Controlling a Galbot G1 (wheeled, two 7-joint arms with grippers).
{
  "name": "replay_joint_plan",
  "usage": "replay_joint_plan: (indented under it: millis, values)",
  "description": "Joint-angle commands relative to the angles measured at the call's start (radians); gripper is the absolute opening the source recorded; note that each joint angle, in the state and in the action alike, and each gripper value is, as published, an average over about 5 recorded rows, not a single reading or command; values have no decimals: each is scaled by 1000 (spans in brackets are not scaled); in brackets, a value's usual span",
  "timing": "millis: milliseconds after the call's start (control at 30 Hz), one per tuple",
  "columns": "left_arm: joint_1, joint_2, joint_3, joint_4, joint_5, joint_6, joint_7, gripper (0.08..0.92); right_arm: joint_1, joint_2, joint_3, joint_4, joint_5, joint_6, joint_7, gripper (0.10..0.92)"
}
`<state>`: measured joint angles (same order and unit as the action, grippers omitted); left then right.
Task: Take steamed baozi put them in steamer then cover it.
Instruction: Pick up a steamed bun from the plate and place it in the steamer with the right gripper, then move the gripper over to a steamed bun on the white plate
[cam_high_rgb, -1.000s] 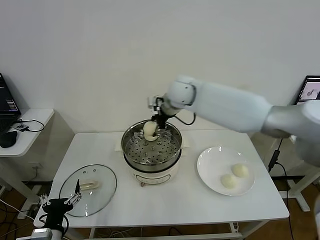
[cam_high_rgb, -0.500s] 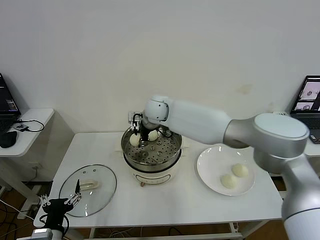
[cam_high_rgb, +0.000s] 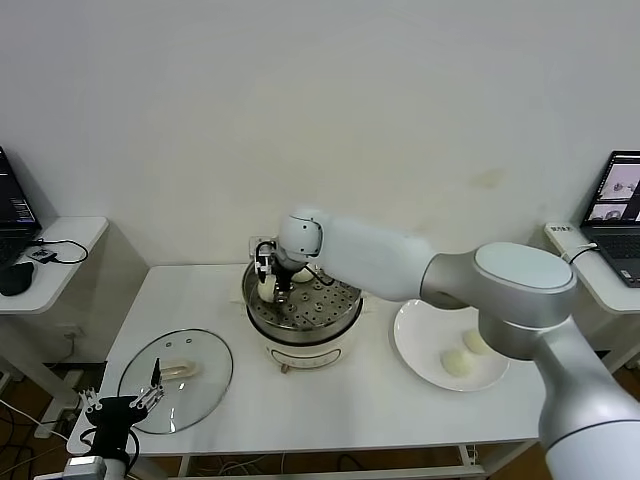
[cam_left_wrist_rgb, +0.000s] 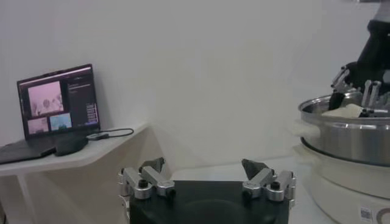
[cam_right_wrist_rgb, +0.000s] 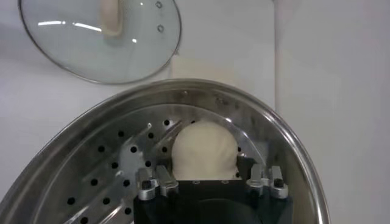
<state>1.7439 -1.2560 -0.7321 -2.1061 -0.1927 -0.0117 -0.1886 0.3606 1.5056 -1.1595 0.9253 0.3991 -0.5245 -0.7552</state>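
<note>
The steel steamer (cam_high_rgb: 335, 310) stands on its white cooker base at the table's middle. My right gripper (cam_high_rgb: 270, 278) reaches into its left side, opening around a baozi (cam_high_rgb: 266, 289) low by the wall. In the right wrist view the bun (cam_right_wrist_rgb: 204, 146) sits between the fingers of the right gripper (cam_right_wrist_rgb: 204, 170) over the perforated floor. A second baozi (cam_high_rgb: 303, 275) lies in the steamer beside it. Two more baozi (cam_high_rgb: 456, 362) (cam_high_rgb: 478, 342) lie on the white plate (cam_high_rgb: 420, 335). The glass cover (cam_high_rgb: 200, 395) lies flat on the table at the left. My left gripper (cam_high_rgb: 120, 408) is open at the front left.
Laptops stand on side tables at the far left (cam_high_rgb: 10, 200) and far right (cam_high_rgb: 620, 190). The left wrist view shows the steamer's wall (cam_left_wrist_rgb: 347, 137) and the left laptop (cam_left_wrist_rgb: 58, 100). The cover (cam_right_wrist_rgb: 91, 42) shows beyond the steamer in the right wrist view.
My right gripper has carried the baozi from the back of the steamer leftward and down to its left side. The left arm has not moved.
</note>
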Motion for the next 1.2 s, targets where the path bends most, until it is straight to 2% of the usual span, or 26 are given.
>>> replay_joint_plan:
  millis: [33,167,367,733,967,1200]
  values:
    - [1,0,0,-4,0,1,0,823,8,0,6,-2,-11,9,-9,813]
    - [1,0,0,-11,0,2,1,823,72,-83,6,85,-10,31,-85,822]
    - [4,3,3,-22,1,6,3,823,226,-282,-28,294,-21,93,-228,823]
    - [5,4,24,-30,10,7,1,823,387,-768,-126,619,-152,185,-357,823]
    - [10,8,30,-28,17,8,3,823,282,-984,-130,682,-284,260,-379,823]
    - [20,-2,30,-18,35,6,2,823,43,-1076,-11,700,-390,293,-367,823]
